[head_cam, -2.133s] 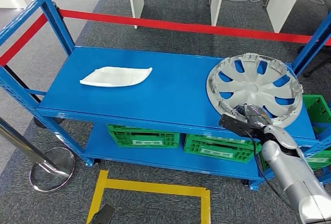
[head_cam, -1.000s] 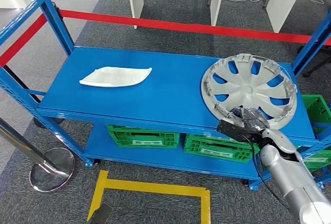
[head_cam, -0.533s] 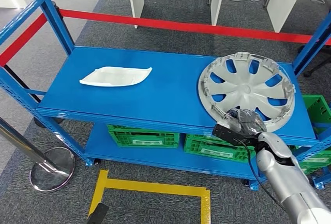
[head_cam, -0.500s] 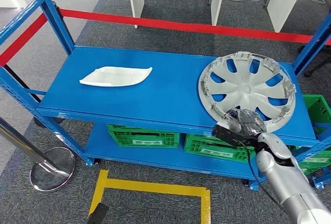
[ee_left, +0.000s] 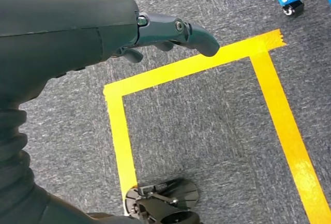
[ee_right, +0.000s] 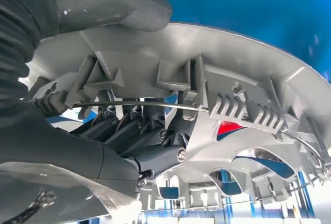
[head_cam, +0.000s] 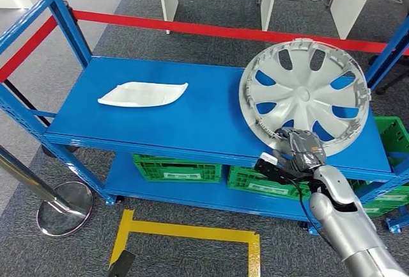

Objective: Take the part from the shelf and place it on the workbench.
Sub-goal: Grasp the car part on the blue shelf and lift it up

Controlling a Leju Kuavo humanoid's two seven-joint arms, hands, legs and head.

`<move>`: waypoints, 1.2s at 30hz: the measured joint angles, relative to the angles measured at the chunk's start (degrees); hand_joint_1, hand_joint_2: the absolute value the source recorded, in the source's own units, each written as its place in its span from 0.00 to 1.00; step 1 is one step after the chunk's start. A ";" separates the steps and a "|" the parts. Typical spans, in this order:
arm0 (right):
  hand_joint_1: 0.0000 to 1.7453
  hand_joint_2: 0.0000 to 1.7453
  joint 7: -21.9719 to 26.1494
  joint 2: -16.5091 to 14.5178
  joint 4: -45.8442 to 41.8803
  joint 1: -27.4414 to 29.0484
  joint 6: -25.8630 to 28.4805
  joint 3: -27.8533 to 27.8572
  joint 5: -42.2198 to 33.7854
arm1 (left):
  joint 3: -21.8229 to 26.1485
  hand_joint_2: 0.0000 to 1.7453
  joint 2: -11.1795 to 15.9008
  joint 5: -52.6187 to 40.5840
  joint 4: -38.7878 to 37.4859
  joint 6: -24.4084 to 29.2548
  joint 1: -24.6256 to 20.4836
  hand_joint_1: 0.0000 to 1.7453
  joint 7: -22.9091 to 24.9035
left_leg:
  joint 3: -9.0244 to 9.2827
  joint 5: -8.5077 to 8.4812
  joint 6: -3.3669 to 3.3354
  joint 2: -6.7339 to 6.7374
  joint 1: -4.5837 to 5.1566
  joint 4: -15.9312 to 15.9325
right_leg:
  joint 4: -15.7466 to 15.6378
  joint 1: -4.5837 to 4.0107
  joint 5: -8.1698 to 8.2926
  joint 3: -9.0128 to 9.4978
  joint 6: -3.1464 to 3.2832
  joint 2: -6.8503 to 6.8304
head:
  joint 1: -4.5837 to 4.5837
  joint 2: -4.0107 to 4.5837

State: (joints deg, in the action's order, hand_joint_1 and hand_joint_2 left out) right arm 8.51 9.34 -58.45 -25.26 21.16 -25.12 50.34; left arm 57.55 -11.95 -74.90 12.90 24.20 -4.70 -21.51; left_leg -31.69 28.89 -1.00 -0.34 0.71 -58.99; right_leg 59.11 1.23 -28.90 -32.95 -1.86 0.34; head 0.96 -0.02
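Right hand (head_cam: 298, 150) clamped on the near rim of the silver wheel cover (head_cam: 305, 94), tilting it up off the blue shelf (head_cam: 212, 114) at right of frame — lift step in hand, next a clean carry to the workbench.

Head view: looks from high, forward and down, on the blue shelf (head_cam: 193, 114) and the right hand (head_cam: 300, 150) at the near rim of the wheel cover (head_cam: 305, 95).
Right wrist view: sits close behind the right hand (ee_right: 129, 146), very near, facing the ribbed inner side of the wheel cover (ee_right: 219, 105).
Left wrist view: sits behind the left hand (ee_left: 117, 30), facing down on the yellow floor tape (ee_left: 121, 136).
Shared: head and right wrist views share hand and wheel cover; head and left wrist views share the tape (head_cam: 193, 232).
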 joint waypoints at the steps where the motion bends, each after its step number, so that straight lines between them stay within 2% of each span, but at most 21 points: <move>1: 1.00 1.00 -0.11 -0.14 -1.12 0.37 1.09 0.13 0.62 | 0.00 1.00 -0.04 -0.15 0.00 0.07 -0.01 0.00 0.09 | 0.00 0.00 0.00 0.00 0.00 0.00 | 0.00 0.00 0.00 0.00 0.00 0.00 | 0.00 0.00; 8: 1.00 1.00 0.79 -1.29 -8.80 2.54 7.91 1.64 4.65 | 0.00 1.00 -0.48 -0.96 0.00 0.55 -0.08 0.00 0.76 | -0.01 0.00 0.00 0.01 0.00 0.01 | 0.00 0.00 -0.01 -0.02 0.01 0.01 | 0.00 -0.01; 24: 1.00 1.00 2.37 -2.78 -17.04 3.66 9.91 2.24 6.87 | 0.00 1.00 -0.90 -0.96 0.00 2.07 -0.29 0.00 1.32 | -0.02 0.00 0.00 0.00 0.00 0.00 | 0.00 0.00 -0.01 -0.03 0.01 -0.01 | 0.01 -0.01; 30: 1.00 1.00 3.87 -3.09 -19.88 6.20 14.00 2.43 7.06 | 0.00 1.00 -0.96 -0.70 0.00 2.21 -0.30 0.00 1.53 | -0.02 0.00 0.00 0.00 0.00 0.01 | 0.00 0.00 -0.01 -0.03 0.01 0.00 | -0.01 -0.02; 36: 1.00 1.00 4.25 -3.31 -20.40 7.51 16.07 2.61 12.01 | 0.00 1.00 -0.96 -0.63 0.00 2.32 -0.31 0.00 1.62 | -0.03 0.03 -0.03 0.00 0.05 -0.09 | -0.07 0.06 0.04 -0.01 -0.04 0.01 | 0.00 -0.01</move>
State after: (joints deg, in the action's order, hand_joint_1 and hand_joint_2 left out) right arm 12.75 6.03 -78.86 -17.75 37.23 -22.51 62.35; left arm 57.55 -12.91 -75.53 12.90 26.52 -5.01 -19.89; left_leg -31.72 28.92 -1.03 -0.34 0.76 -59.08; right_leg 59.04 1.29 -28.85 -32.96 -1.90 0.35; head 0.96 -0.03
